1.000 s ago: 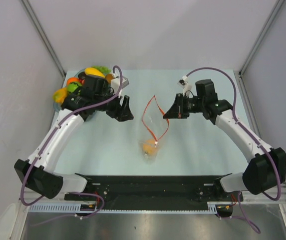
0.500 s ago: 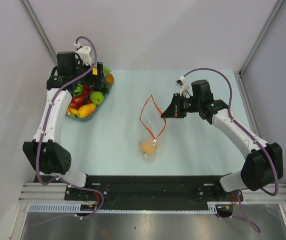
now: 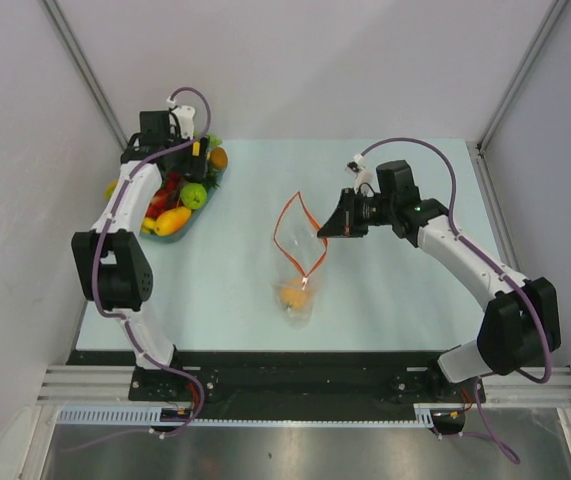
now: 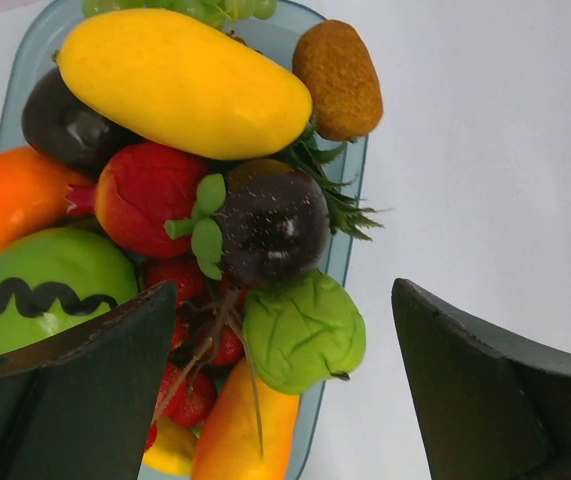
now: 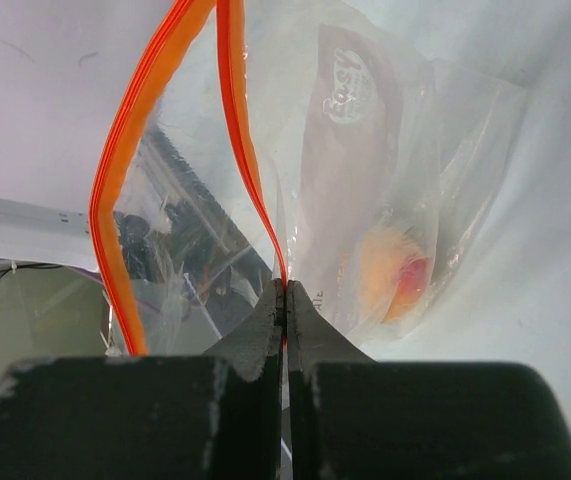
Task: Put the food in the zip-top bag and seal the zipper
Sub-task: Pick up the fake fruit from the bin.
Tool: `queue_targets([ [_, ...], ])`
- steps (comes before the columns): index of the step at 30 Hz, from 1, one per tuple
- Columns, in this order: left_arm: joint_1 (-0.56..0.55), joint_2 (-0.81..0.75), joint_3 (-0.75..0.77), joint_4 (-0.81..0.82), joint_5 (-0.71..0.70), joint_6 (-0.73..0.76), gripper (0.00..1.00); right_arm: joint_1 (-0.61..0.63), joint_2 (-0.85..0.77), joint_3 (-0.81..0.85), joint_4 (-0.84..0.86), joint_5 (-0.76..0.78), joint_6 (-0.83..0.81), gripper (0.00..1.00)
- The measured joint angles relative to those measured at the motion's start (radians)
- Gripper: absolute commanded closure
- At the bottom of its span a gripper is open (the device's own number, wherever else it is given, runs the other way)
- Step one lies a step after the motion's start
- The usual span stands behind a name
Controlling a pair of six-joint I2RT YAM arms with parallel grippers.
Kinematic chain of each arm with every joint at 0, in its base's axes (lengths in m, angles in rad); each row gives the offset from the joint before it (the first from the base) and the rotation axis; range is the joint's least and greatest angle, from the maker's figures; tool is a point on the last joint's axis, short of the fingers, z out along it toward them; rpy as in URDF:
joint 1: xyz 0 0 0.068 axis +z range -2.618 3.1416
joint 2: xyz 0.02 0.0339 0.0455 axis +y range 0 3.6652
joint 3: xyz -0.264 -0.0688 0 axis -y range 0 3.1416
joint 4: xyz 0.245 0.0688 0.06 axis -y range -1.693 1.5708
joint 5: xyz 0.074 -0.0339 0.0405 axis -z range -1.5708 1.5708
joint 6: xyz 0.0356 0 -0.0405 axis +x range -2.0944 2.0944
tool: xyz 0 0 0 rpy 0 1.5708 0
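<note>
Swinging away from the middle of the table (image 3: 405, 300), my left pincer (image 4: 283, 300) now hangs over the bluish dish (image 4: 348, 265) at the far left corner, its jaws spread wide and gripping nothing. Below it the food is heaped in the dish: a yellow mango (image 4: 180, 80), a dark mangosteen (image 4: 270, 225), a green leafy vegetable (image 4: 303, 335), a red fruit (image 4: 150, 195) and a brown piece (image 4: 338, 65) at the rim. My right pincer (image 5: 285, 290) is clenched on the zipper (image 5: 125, 130), pinching 1 side of the strip so the zip-top bag (image 3: 300, 260) gapes at mid-table. 1 orange piece (image 5: 395, 270) lies inside, at the bag's near end.
</note>
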Motion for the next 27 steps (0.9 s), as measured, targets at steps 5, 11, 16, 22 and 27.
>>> queue_targets([
  [5, -0.005, 0.05, 0.037, 0.029, -0.02, 0.026, 0.09, 0.004, 0.016, 0.0, 0.001, 0.0, 0.0, 1.0],
  [11, -0.02, 0.111, 0.062, 0.043, -0.043, 0.058, 0.11, 0.006, 0.026, 0.0, 0.001, 0.0, 0.0, 1.0],
  [16, -0.024, 0.15, 0.08, 0.047, -0.062, 0.074, 0.16, 0.006, 0.03, 0.0, 0.001, 0.0, 0.0, 1.0],
  [22, -0.024, 0.173, 0.091, 0.048, -0.074, 0.083, 0.32, 0.006, 0.031, 0.0, 0.001, 0.0, 0.0, 1.0],
  [27, -0.024, 0.173, 0.1, 0.048, -0.077, 0.092, 0.45, 0.006, 0.032, 0.0, 0.001, 0.0, 0.0, 1.0],
])
